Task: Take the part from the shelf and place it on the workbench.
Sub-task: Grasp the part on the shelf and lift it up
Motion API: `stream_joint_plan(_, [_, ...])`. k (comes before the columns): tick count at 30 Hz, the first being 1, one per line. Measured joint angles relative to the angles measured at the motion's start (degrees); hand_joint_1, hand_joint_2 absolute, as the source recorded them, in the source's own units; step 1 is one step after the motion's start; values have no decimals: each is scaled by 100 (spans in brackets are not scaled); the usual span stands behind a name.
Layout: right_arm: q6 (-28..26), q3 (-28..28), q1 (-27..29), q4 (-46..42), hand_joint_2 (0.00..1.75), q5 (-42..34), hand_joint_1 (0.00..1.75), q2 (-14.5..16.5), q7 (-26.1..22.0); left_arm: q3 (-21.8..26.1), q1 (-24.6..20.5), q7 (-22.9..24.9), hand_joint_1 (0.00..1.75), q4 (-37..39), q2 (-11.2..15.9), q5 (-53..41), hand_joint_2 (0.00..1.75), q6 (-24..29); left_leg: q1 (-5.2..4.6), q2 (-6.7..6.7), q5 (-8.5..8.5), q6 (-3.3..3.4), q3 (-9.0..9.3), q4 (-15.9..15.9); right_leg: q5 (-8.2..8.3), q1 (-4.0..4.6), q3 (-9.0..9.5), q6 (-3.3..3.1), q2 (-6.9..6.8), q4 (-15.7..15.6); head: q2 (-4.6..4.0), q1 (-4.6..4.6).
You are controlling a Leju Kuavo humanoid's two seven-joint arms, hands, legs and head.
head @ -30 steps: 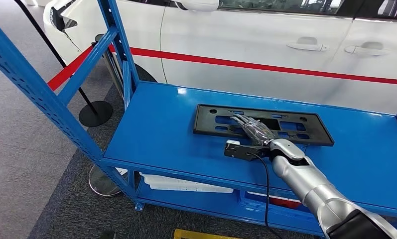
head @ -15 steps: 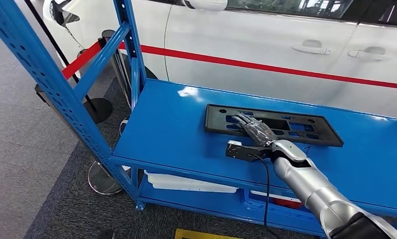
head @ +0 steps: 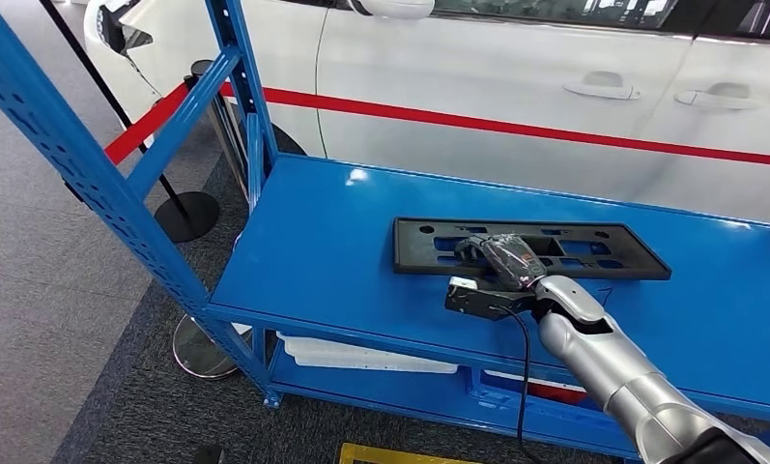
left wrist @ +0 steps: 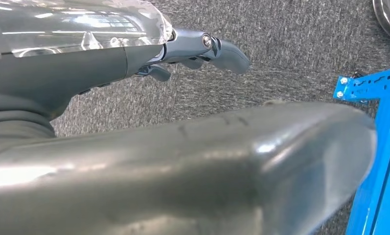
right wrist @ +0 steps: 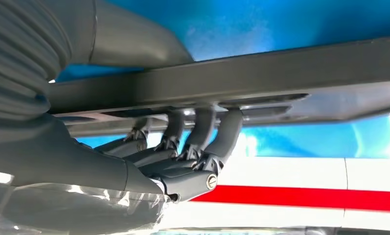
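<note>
Gripping the near long edge of the black part [head: 530,248], the right hand [head: 501,258] has its fingers [right wrist: 202,132] hooked through the part's slots while the thumb presses the other face. The part lies flat on the blue shelf [head: 313,251], in front of a white car [head: 516,87]. Beside the shelf frame, the left hand [left wrist: 134,63] hangs over grey carpet [left wrist: 290,54], fingers loosely extended, holding nothing.
</note>
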Motion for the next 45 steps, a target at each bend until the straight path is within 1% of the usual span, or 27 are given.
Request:
stream_joint_plan(9, [76,0,140,-420,175,-63,175,-122,-36,0,-10,20,0,0,-1,-1,0,0,7,5,-2,-17,5,-4,-3,6,-1,-23,6,8,0,0])
stream_joint_plan(15, [96,-1,336,-900,175,-106,175,-316,-30,0,-9,15,0,-1,-1,-2,0,2,7,5,-2,-17,5,-4,-1,5,-1,-27,9,8,0,0])
stream_joint_plan(20, [25,-39,351,-1071,175,-110,175,-387,80,-19,-17,14,0,-1,-1,-98,0,-5,7,6,2,-23,5,-4,1,6,-1,-28,11,8,0,0])
stream_joint_plan(23, [-150,-79,340,-1099,175,75,175,-397,175,-77,-32,-48,0,-1,0,-215,0,-56,8,4,4,-25,4,-3,1,6,-3,-29,8,9,0,0])
stream_joint_plan(27, [-620,-164,293,-1293,175,806,175,-570,407,-181,-48,-203,0,-1,2,-340,0,-100,7,-4,7,-27,-5,-3,2,5,-6,-29,1,13,0,0])
stream_joint_plan(29, [-741,-269,102,-1382,175,1071,175,-675,503,-223,-46,-235,0,-1,3,-392,0,-73,4,-2,7,-27,-14,-3,6,1,-16,-30,8,20,0,0])
stream_joint_plan(31, [-713,-426,-276,-1386,175,1196,175,-706,550,-264,-50,-245,0,-1,6,-451,0,-20,-3,5,9,-29,-23,-3,13,-5,-32,-30,20,27,0,0])
stream_joint_plan(34, [-499,-636,-957,-1296,175,1268,175,-660,555,-320,-65,-284,0,-1,7,-477,0,69,-6,9,14,-30,-26,-3,15,-7,-41,-31,23,29,0,0])
stream_joint_plan(36, [-379,-684,-1298,-1219,175,1285,175,-600,529,-337,-78,-374,0,-1,4,-462,0,112,-4,7,17,-33,-25,-3,15,-4,-40,-31,18,30,0,0])
stream_joint_plan(38, [-318,-685,-1491,-1141,175,1276,175,-538,479,-341,-105,-471,0,-1,-2,-436,0,100,-1,0,20,-36,-26,-3,14,-1,-40,-32,8,30,0,0])
stream_joint_plan(41, [-380,-669,-1556,-1033,175,1147,175,-500,389,-345,-137,-614,0,-1,-9,-401,0,-33,6,-11,22,-41,-28,-3,11,5,-39,-36,-3,30,0,0])
stream_joint_plan(45, [-548,-623,-1442,-900,175,961,175,-499,301,-346,-137,-675,0,-1,-10,-399,175,24,7,-10,21,-44,-29,-3,10,5,-41,-38,-1,30,0,0])
